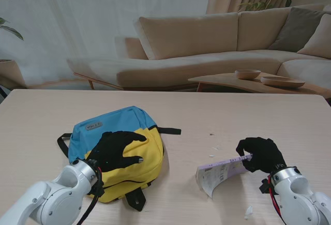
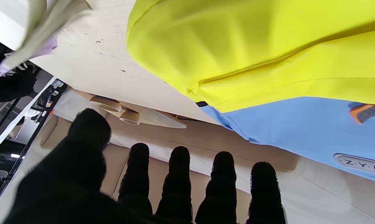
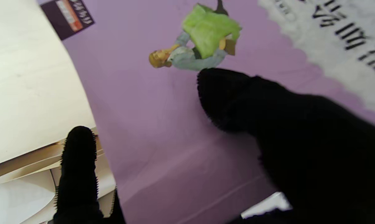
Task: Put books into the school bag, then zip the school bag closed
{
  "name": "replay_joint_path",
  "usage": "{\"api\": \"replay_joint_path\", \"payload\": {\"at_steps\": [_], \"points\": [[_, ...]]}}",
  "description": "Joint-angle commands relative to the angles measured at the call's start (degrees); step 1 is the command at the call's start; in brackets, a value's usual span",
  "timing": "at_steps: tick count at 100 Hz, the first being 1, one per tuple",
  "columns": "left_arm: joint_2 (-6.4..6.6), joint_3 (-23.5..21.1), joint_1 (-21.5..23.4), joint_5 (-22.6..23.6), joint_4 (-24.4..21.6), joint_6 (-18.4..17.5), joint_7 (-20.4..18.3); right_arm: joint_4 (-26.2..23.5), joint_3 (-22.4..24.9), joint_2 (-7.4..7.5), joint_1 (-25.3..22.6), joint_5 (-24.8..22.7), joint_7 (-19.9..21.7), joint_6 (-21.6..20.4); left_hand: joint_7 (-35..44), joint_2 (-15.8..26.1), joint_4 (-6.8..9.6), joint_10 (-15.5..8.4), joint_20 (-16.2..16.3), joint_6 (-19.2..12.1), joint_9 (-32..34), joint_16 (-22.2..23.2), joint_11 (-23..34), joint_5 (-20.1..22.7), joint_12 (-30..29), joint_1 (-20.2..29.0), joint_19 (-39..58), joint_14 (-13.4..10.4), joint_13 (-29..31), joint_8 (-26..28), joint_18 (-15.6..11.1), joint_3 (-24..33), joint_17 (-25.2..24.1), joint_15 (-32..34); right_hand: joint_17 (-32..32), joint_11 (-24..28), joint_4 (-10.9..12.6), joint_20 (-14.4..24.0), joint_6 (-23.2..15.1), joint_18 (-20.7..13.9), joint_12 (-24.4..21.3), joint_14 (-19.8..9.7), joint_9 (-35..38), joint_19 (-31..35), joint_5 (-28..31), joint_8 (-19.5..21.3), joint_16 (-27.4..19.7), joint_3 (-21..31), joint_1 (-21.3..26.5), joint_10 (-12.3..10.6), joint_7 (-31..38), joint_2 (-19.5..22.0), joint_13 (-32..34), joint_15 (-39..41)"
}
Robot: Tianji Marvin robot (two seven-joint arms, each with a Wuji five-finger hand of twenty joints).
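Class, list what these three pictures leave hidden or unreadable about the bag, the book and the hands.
- School bag zip: stand view, under the left hand; only partly seen in the left wrist view.
- Book cover lettering: right wrist view, cut by the edge.
- Right hand: its fingers partly behind the book.

beige sofa (image 1: 217,44) and sheer curtains (image 1: 77,23) behind a pale wooden table (image 1: 232,111).

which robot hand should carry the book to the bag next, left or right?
Right. The right robot hand is already closed on the purple book, lifted and bent beside the school bag. The left robot hand is spread open over the bag's yellow front, better placed to steady it.
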Motion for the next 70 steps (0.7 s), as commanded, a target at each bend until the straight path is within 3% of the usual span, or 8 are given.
{"api": "replay_joint_path", "payload": {"at_steps": [1,17,36,57,70], "points": [[-0.45,-0.11,-0.15,-0.59,0.07,-0.36,-0.58,-1.56,0.45,-0.63,0.06,0.37,-0.46,-0.13,-0.48,0.02,1.57,-0.76,0.98,-0.97,-1.03,-0.09,-0.5,-0.03,0.01,-0.92,-2.05,-0.4,-0.56,-0.83,-0.99,1.2,-0.96,-0.96,-0.7,2.42,11.06,1.46,-3.41,0.55,1.64,0.58,-1.85,1.93,11.25,4.54,1.28,13.37,5.15,-0.92,6.54,7.03,-0.03,1.32],[-0.53,-0.01,-1.58,-3.37,1.41,-1.5,-0.3,-3.48,0.53,-1.26,1.58,2.56,-2.12,1.73,-0.62,0.03,1.59,-0.63,1.07,-0.9,-0.95,0.04,-0.53,0.03,0.01,-0.77,-2.03,-0.34,-0.76,-0.88,-0.9,1.17,-0.87,-0.5,-0.1,2.56,13.41,1.93,-3.19,0.84,1.59,1.26,-1.12,2.71,12.34,5.75,1.62,13.36,5.37,-0.26,6.09,6.67,1.04,1.79],[-0.52,-0.12,-2.92,-5.82,2.5,-3.49,-0.52,-5.0,-1.91,-1.72,4.91,4.2,-3.14,7.08,-0.78,-0.07,1.56,-0.55,1.16,-0.89,-0.87,-0.05,-0.61,-0.11,-0.04,-0.92,-2.02,-0.38,-0.76,-0.95,-0.78,1.03,-0.75,-0.25,0.7,2.86,15.22,2.37,-3.2,1.36,0.7,1.74,-0.35,3.31,12.98,6.16,1.08,13.37,5.26,0.15,5.6,6.02,2.38,2.7],[-0.5,-0.03,-3.97,-7.81,3.63,-5.78,-0.58,-6.18,-6.37,-2.14,8.77,6.4,-3.63,12.95,-1.16,-1.15,1.38,-0.69,1.23,-0.87,-1.11,-0.26,-1.02,-1.05,-0.32,-1.87,-2.0,-0.38,-0.64,-1.16,-0.69,0.88,-0.54,-0.24,1.03,2.99,15.18,2.67,-3.02,1.59,0.32,2.13,-0.22,3.73,13.03,6.21,0.76,13.33,5.42,0.46,5.44,5.68,2.86,3.2],[-0.51,0.53,-5.06,-9.15,4.76,-6.65,-0.57,-7.03,-9.11,-2.46,10.59,7.34,-4.49,15.52,-3.0,-3.3,0.77,-0.83,1.28,0.11,-1.97,-0.65,-1.65,-3.22,-0.96,-5.45,-2.05,-0.58,-0.78,-2.61,-0.69,2.25,-0.53,-0.57,1.09,3.01,14.6,2.87,-3.03,1.8,0.15,2.38,-0.2,3.99,13.05,6.24,0.6,13.36,5.66,0.56,5.41,5.48,2.99,3.42]]}}
